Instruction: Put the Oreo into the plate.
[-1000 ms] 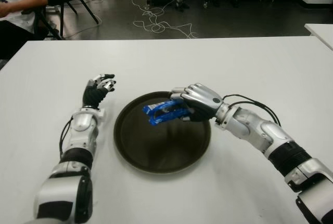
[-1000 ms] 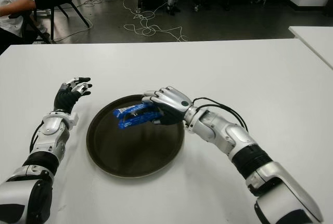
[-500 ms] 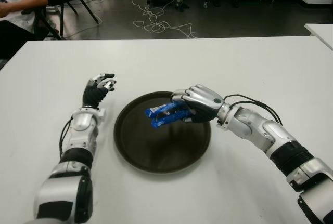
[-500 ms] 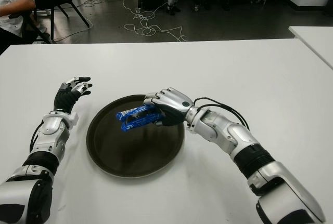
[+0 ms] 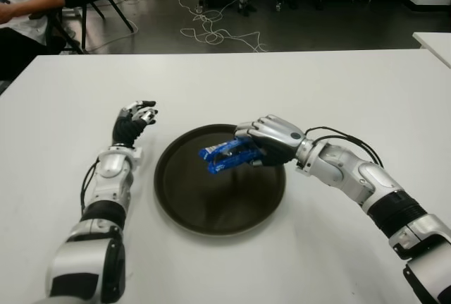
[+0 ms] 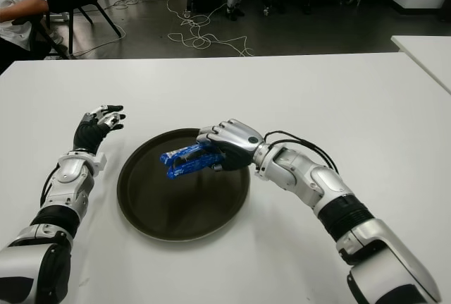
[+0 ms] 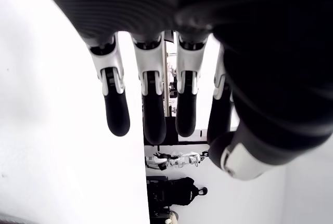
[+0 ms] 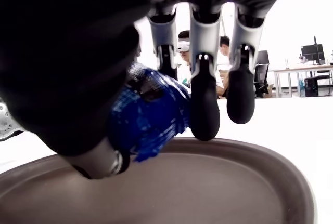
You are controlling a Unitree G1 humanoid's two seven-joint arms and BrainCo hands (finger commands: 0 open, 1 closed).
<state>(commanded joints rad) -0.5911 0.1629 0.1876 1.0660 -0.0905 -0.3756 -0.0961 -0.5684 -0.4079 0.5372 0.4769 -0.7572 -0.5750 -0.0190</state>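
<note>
White table (image 5: 296, 85) fills the near view; beyond its far edge a dark floor with loose cables (image 5: 211, 32), and a seated person (image 5: 21, 8) at far left.

Round dark plate (image 5: 211, 212) sits on the table, centre, slightly near. Right hand (image 5: 264, 140) hangs over the plate's far-right part, arm reaching in from the near right. Fingers curled around a blue Oreo pack (image 5: 224, 156), thumb under, fingers over; the pack sticks out to the left of the hand, over the plate's inner area, held above the plate surface rather than lying on it. Right wrist view confirms it: blue wrapper (image 8: 148, 115) pinched between thumb and fingers, plate rim (image 8: 291, 182) below.

Left hand (image 5: 134, 119) shows on the table to the left of the plate, well apart from it. Fingers (image 7: 117, 115) loosely extended, slightly bent, holding nothing.
</note>
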